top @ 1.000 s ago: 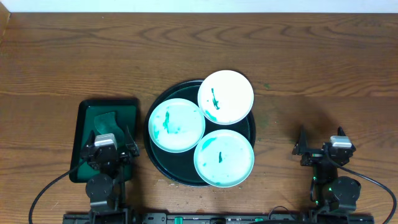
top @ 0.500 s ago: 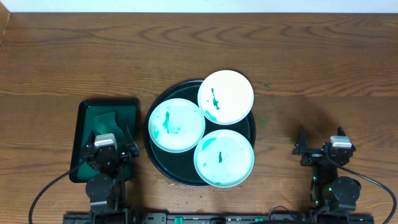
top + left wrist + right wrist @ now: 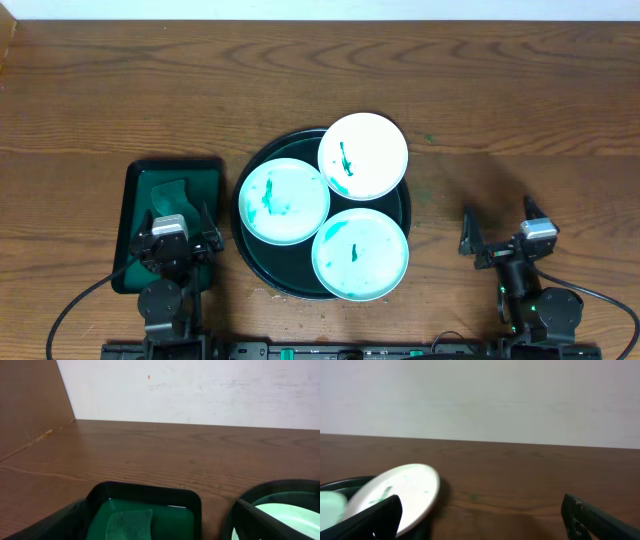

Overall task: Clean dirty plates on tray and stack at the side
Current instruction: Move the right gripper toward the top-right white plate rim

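Three white plates with teal-green smears lie on the round dark tray [image 3: 285, 262]: one at the left [image 3: 284, 200], one at the far right resting over the rim [image 3: 363, 155], one at the near side [image 3: 360, 253]. My left gripper [image 3: 178, 222] is open and empty over a rectangular green tray, left of the round tray. My right gripper [image 3: 497, 222] is open and empty over bare table, right of the round tray. In the right wrist view the far-right plate [image 3: 400, 492] lies ahead to the left of the open fingers [image 3: 482, 520]. In the left wrist view the round tray's rim [image 3: 260, 495] shows at the right.
The small rectangular green tray [image 3: 140, 185] holds a folded green cloth [image 3: 172, 192]; both show in the left wrist view, tray [image 3: 145, 492] and cloth [image 3: 131, 525]. Bare wooden table lies right of the round tray and across the far side. A wall stands behind the table.
My right gripper has turned a little toward the round tray. The left gripper and the plates have not moved.
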`<state>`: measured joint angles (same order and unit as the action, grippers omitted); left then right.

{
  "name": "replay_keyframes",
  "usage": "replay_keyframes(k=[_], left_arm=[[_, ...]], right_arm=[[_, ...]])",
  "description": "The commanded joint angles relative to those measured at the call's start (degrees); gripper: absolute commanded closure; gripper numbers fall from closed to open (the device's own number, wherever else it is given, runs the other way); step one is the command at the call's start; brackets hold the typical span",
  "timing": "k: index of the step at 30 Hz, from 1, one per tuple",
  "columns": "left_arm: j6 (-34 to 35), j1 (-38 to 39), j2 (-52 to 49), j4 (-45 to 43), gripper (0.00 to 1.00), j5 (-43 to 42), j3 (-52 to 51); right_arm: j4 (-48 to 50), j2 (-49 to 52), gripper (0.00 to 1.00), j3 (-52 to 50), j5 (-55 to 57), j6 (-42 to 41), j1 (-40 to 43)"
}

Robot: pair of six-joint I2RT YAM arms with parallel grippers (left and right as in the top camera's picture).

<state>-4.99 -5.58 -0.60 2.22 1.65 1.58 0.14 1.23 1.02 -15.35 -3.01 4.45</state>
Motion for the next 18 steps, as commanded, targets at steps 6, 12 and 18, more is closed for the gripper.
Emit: replay_keyframes(k=[6,12,18], left_arm=[[-1.0,-0.3,-0.1,1.8,0.1,0.3,-1.4],[-1.0,-0.3,-0.1,1.8,0.1,0.3,-1.4],[-1.0,-0.3,-0.1,1.8,0.1,0.3,-1.4]], right_arm=[[-6.3,10.9,0.01,13.6,-13.9,-0.6,0.4],[-15.0,28.8,0.01,28.7,-18.5,1.9,0.4],[-21.4,47.8,0.01,43.4,-27.2,2.0,0.3]])
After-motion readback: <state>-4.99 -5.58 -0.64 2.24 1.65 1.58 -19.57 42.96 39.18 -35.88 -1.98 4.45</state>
